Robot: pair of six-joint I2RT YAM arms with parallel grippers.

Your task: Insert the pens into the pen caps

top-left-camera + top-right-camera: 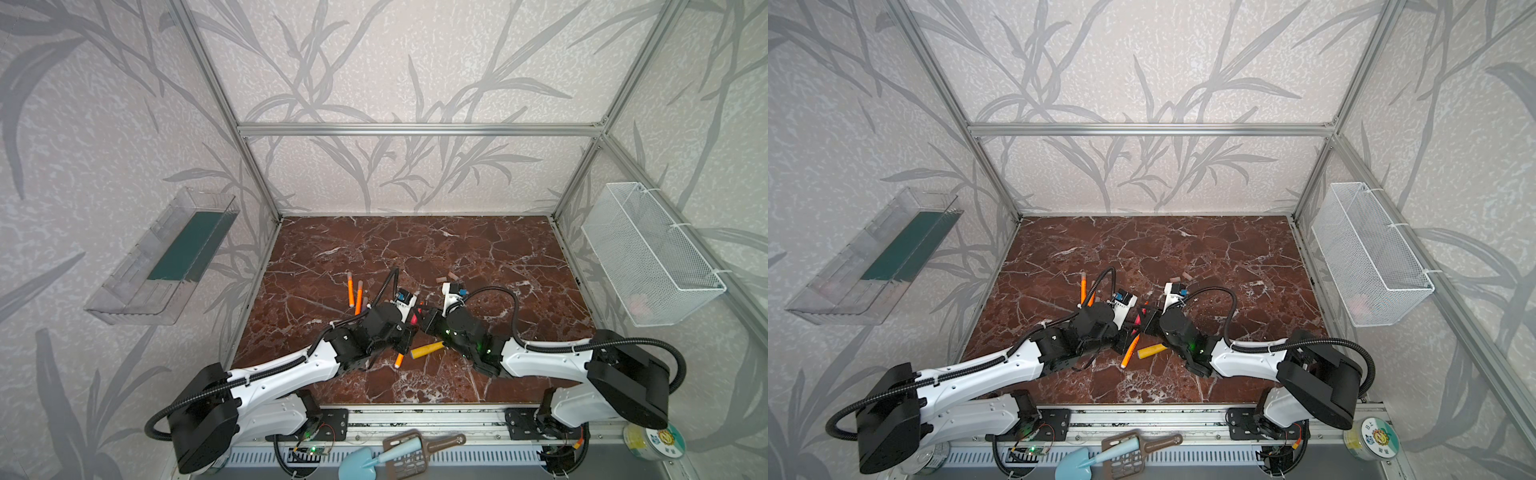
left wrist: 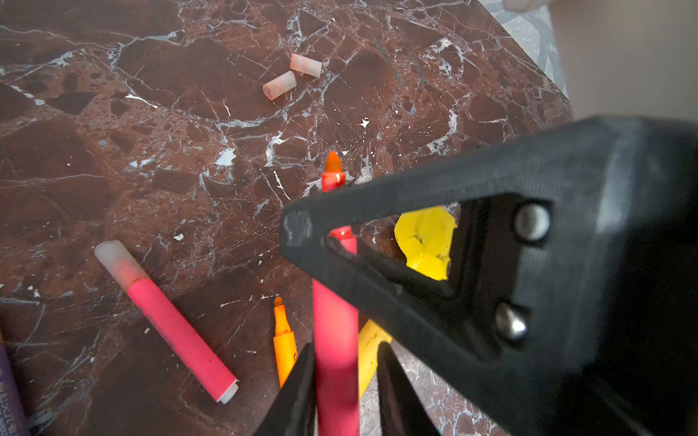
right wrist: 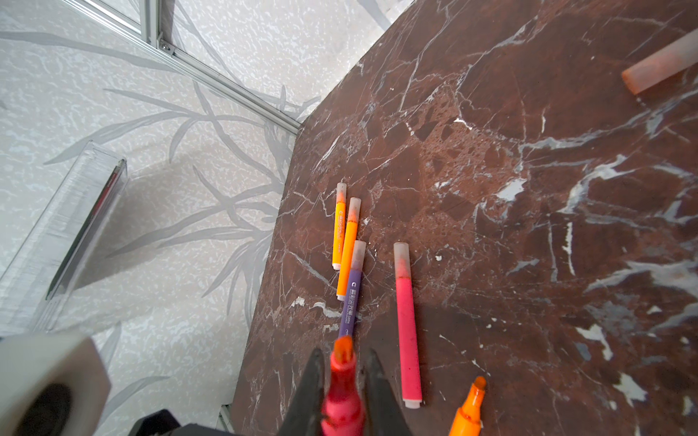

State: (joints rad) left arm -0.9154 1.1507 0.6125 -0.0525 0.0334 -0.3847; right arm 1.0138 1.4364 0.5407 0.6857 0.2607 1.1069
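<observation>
Your bench point(image 2: 151, 170) shows glossy marble; pen caps point(image 2: 279, 86), frosted translucent plastic; pens point(image 2: 177, 324), smooth plastic; right claw point(image 2: 302, 234), matt black plastic, finely ribbed.

Held pink pen point(image 2: 335, 339): lower end cut off by bottom edge of left wrist view. Stretch below tip hidden behind right gripper point(image 2: 302, 234), whose body is blurred at right of frame. Yellow shovel point(image 2: 425, 241) mostly covered by same gripper. Purple pen point(image 2: 8, 392) cropped at lower left edge.

Right wrist view: uncapped orange pen point(image 3: 468, 411) cut off at bottom edge, loose cap point(image 3: 661, 68) at upper right edge. Blurred pale block point(image 3: 45, 381) at lower left not identified.

Both top views: grip on pen hidden under black wrist joints point(image 1: 384, 320). Two loose caps point(image 1: 453, 275) too small for detail.
</observation>
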